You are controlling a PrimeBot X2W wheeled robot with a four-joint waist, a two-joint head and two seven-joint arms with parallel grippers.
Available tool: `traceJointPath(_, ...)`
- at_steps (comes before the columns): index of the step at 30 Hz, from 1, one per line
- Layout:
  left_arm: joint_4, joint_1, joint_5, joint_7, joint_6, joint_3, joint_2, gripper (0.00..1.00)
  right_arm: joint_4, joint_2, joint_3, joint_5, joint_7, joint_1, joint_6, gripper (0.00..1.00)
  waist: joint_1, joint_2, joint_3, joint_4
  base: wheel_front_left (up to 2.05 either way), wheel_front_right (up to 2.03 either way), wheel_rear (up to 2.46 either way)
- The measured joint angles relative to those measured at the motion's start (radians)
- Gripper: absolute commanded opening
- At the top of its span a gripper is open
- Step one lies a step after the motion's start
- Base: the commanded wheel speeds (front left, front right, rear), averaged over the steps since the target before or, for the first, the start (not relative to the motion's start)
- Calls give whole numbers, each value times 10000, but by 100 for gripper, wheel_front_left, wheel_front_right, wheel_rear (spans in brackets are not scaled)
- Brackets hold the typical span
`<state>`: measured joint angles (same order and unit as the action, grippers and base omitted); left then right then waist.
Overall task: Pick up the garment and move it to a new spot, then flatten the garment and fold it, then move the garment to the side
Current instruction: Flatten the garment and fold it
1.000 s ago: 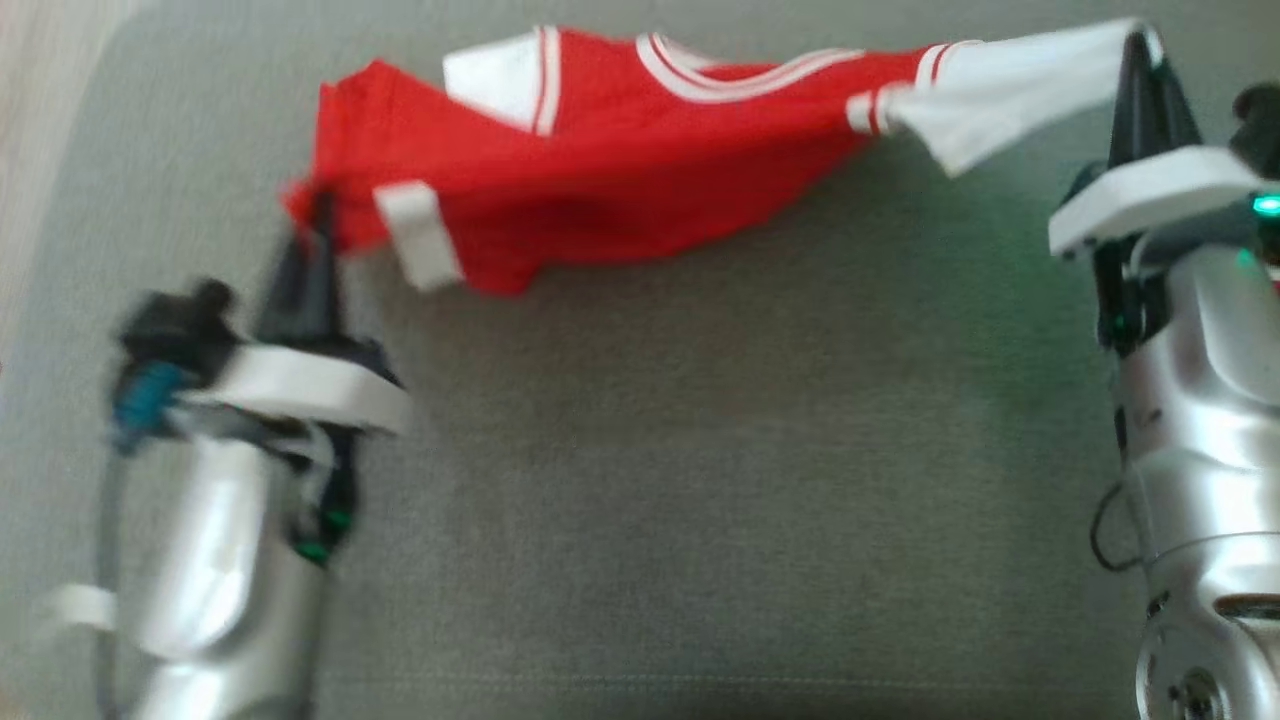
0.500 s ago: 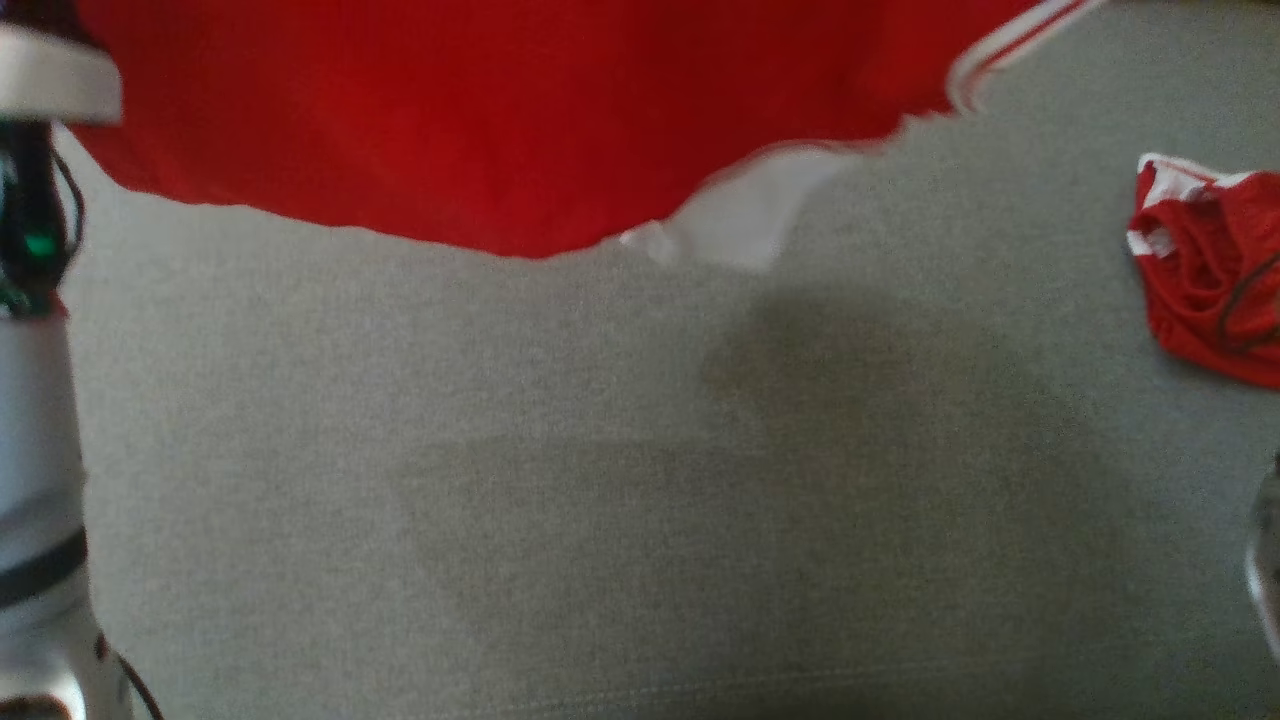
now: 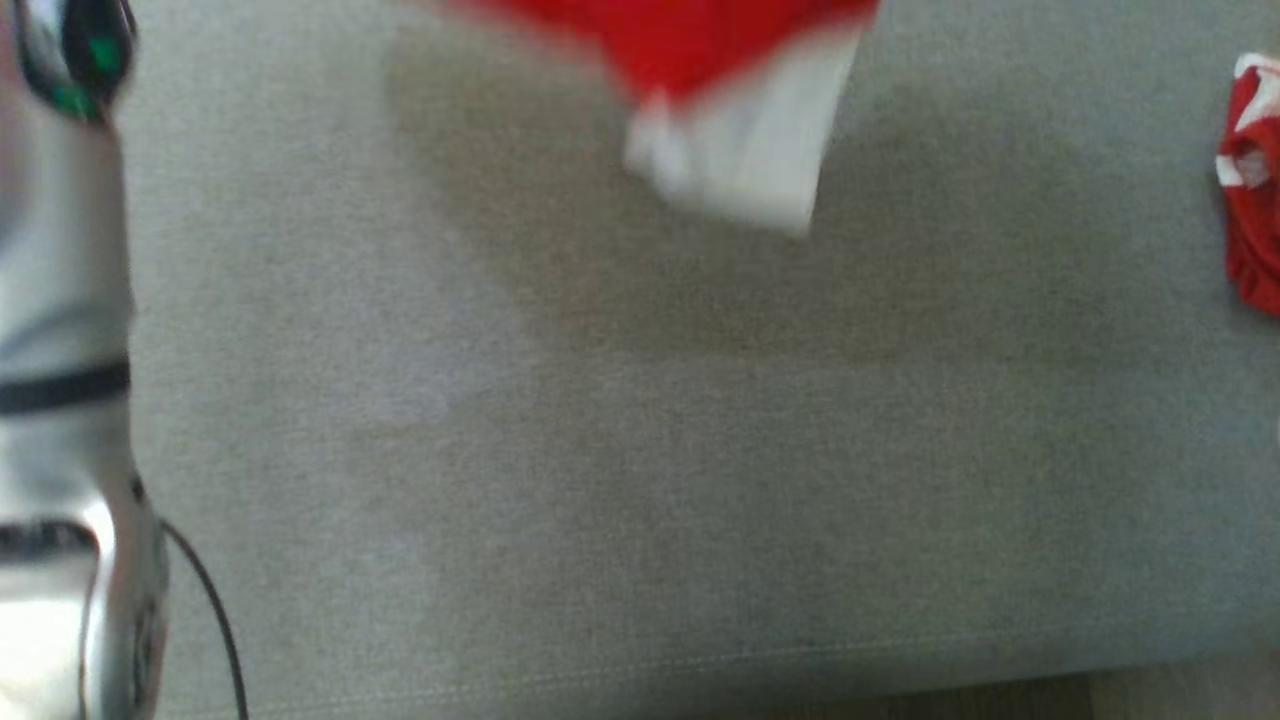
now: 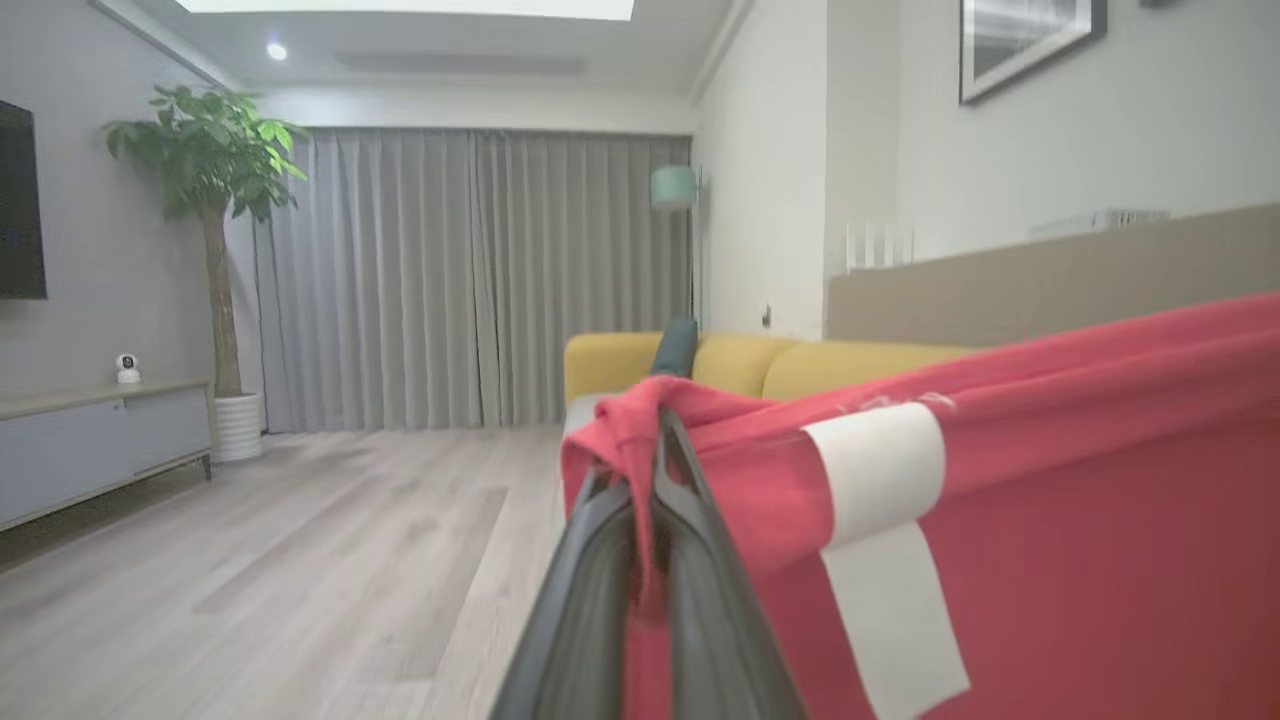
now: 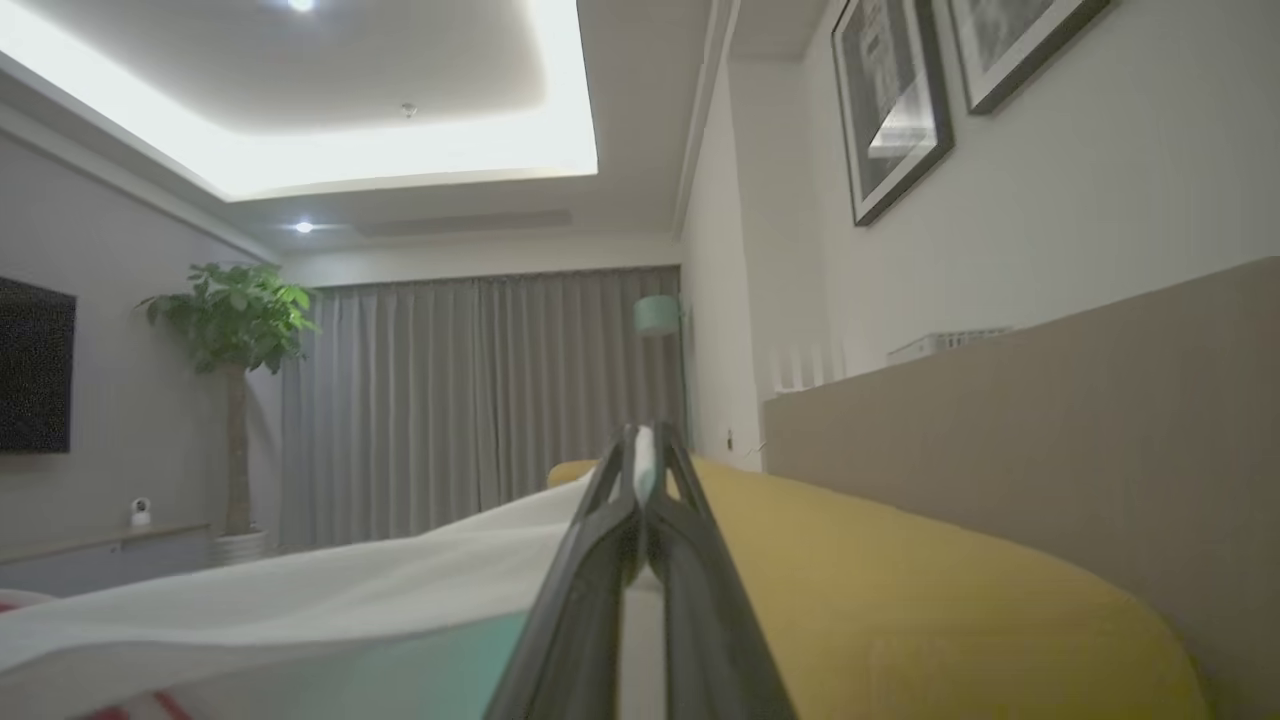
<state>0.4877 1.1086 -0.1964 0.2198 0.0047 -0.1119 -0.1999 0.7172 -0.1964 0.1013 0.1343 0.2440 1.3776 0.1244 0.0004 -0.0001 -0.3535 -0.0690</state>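
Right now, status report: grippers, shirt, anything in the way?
Left gripper shut on red edge of shirt. Right gripper shut on white sleeve. Shirt lifted above grey cushion. Second red garment at cushion's right edge, apart.

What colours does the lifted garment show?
The garment is red with white patches, clearest in left wrist view.

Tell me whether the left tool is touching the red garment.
Touching. The left wrist view shows the left tool shut on the garment, a bunched red corner pinched between its jaws.

No legible text anywhere.
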Motion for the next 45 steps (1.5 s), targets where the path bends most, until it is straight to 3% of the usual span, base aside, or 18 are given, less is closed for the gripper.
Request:
traceJointPath(4, 506, 1084, -186, 324, -27, 163, 418, 0, -853, 8, 738, -307, 123, 718, 0, 0, -3, 0, -144, -158, 0, 0, 0)
traceJointPath(8, 995, 614, -384, 382, -228, 368, 533, 0, -1400, 165, 648, -230, 130, -104, 0, 0, -4, 1, -44, -311, 0, 0, 0)
traceJointPath(17, 2422, -4049, -1053, 366, -541, 961, 1484, 0, -612, 673, -470, 1941, 113, -6076, 0, 0, -4, 0, 485, -524, 0, 0, 0)
traceJointPath(25, 3323, -6978, -1615, 359, -585, 1331, 1741, 0, -1360, 991, -1835, 3350, 113, -9128, 0, 0, -4, 1, 1302, -839, 0, 0, 0)
traceJointPath(28, 3241, -7566, -2090, 368, -625, 1200, 1737, 0, -1601, 978, -1952, 3459, 104, -10117, 0, 0, -4, 1, 1658, -917, 0, 0, 0)
traceJointPath(34, 2621, -8803, -2746, 364, -217, 798, 1739, 0, -1783, 980, -1950, 3676, -157, -11591, 0, 0, -4, 1, 2317, -859, 0, 0, 0)
traceJointPath(45, 537, -10439, -2412, 359, 134, 374, 1701, 0, -3026, 1200, -1597, 3710, -596, -13287, 0, 0, -5, 1, 2663, -489, 0, 0, 0)
